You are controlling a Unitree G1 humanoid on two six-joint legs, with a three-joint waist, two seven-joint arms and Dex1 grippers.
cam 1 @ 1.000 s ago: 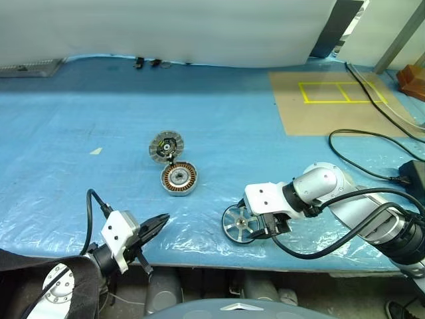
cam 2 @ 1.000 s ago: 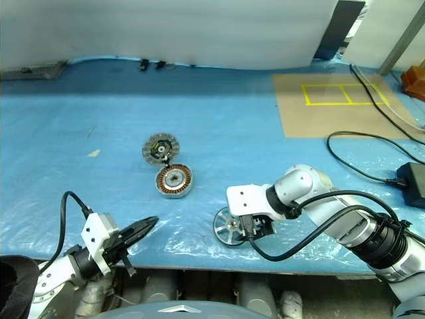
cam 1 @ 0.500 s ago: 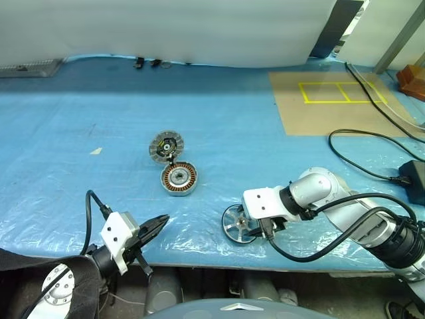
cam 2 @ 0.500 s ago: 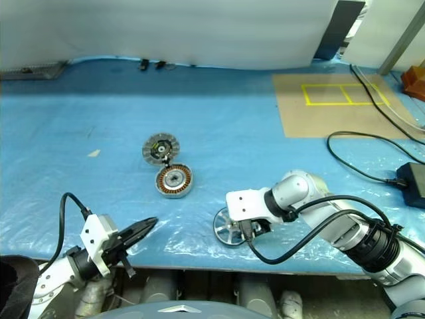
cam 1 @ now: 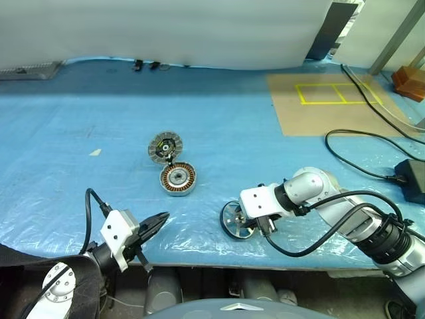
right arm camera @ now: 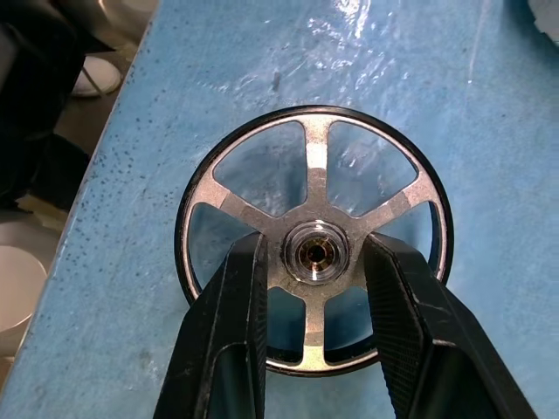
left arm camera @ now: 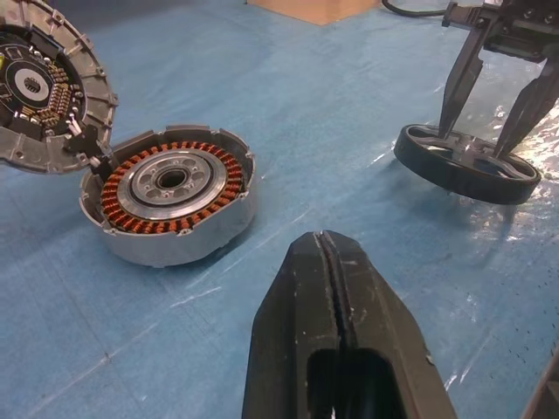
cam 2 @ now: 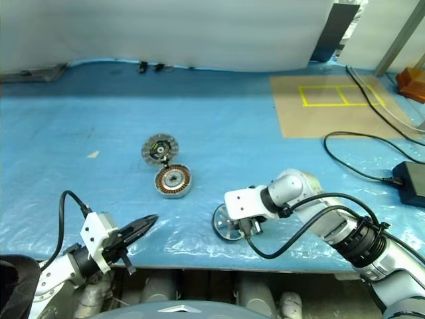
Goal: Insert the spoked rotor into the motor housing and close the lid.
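Note:
The spoked rotor (right arm camera: 314, 157), a silver wheel with a dark rim, is held tilted by my right gripper near the table's front edge, right of centre. My right gripper (right arm camera: 314, 249) points down into it, one finger (right arm camera: 236, 314) on each side of the central hub, pressed in against it. The motor housing (cam 1: 178, 178) with its copper windings sits mid-table, up and to the left of the rotor. The grey lid (cam 1: 165, 145) lies open just behind the housing, touching its rim. My left gripper (left arm camera: 325, 253) hovers shut and empty at the front left, pointing toward the housing (left arm camera: 170, 188).
Blue plastic sheeting covers the table; its front edge (cam 1: 199, 256) runs just below both grippers. A brown board with yellow tape (cam 1: 319, 100) lies at the back right. A black cable (cam 1: 358, 143) and a black adapter (cam 1: 412, 176) sit at the right.
The right gripper's fingers have narrowed from a wide stance to close around the rotor's hub, and the hand sank slightly. The left gripper kept still.

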